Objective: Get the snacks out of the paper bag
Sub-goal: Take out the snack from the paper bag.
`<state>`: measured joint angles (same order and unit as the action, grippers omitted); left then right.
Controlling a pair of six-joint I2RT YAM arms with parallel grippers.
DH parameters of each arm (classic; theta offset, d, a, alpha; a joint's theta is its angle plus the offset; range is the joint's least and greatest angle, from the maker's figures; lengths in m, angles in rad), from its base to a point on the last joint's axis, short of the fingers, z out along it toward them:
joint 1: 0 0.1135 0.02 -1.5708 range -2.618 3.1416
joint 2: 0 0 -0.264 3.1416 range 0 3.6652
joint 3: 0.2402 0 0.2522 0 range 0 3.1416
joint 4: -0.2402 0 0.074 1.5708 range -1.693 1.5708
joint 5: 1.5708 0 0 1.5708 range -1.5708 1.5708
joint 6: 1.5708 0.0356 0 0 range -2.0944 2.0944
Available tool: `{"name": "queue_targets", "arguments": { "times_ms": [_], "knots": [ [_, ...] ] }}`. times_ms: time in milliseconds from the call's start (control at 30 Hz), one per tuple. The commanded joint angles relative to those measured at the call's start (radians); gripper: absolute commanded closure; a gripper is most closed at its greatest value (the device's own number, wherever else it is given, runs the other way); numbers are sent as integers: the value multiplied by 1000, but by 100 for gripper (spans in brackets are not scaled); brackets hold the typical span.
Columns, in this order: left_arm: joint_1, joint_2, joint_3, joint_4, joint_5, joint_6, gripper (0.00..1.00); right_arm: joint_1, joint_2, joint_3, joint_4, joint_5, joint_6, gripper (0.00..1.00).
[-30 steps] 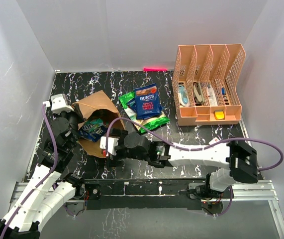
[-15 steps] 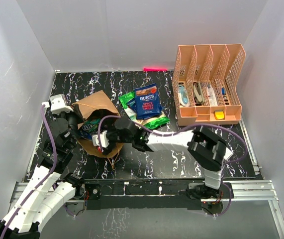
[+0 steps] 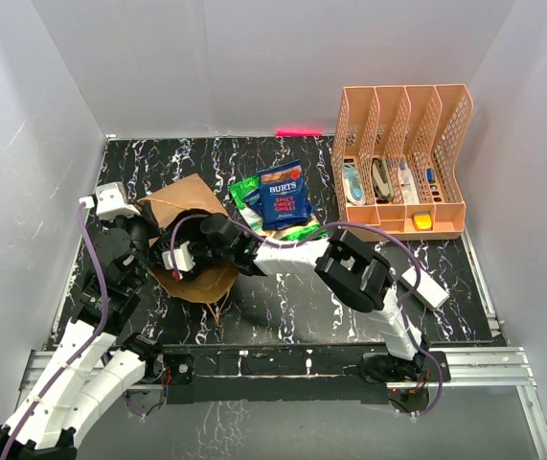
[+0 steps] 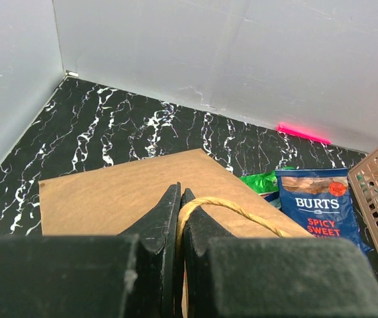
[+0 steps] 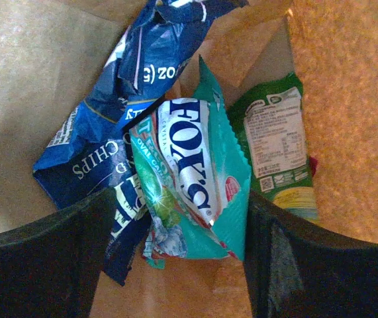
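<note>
The brown paper bag [image 3: 185,195] lies on its side at the left, mouth toward the near edge. My left gripper [image 4: 180,196] is shut on its twisted paper handle [image 4: 241,211], at the bag's left side in the top view [image 3: 145,238]. My right gripper [image 5: 181,199] is inside the bag, open, one finger on each side of a teal Fox's packet [image 5: 189,172]. A blue chips packet [image 5: 109,126] and a green packet [image 5: 278,142] lie beside it. Outside, a blue Burts packet [image 3: 284,195] rests on a green packet [image 3: 245,192].
A peach mesh file organiser [image 3: 402,163] with small items stands at the back right. A pink strip [image 3: 298,131] lies along the rear wall. Grey walls close the left, back and right sides. The right arm stretches across the middle of the table.
My right arm has swung left and pushed its gripper into the bag's mouth; the packets seen there in the top view are now covered. The left gripper has held still.
</note>
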<state>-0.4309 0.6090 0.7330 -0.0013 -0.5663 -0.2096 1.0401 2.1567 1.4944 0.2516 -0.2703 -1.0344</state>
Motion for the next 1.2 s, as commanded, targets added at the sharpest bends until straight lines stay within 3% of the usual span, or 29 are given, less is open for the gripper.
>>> {"name": "queue_targets", "arguments": {
  "times_ms": [0,333,767,1167],
  "knots": [
    [-6,-15,17,15,-30,-1,100,-15,33,69,14,-42,20,33],
    [-8,-15,16,17,-27,-2,100,-11,6,95,-32,24,71,91],
    [-8,-3,14,16,-23,-2,100,60,-247,-95,-9,123,173,92],
    [-8,11,17,17,-21,-3,100,67,-633,-369,-72,134,336,92]
  ]
}}
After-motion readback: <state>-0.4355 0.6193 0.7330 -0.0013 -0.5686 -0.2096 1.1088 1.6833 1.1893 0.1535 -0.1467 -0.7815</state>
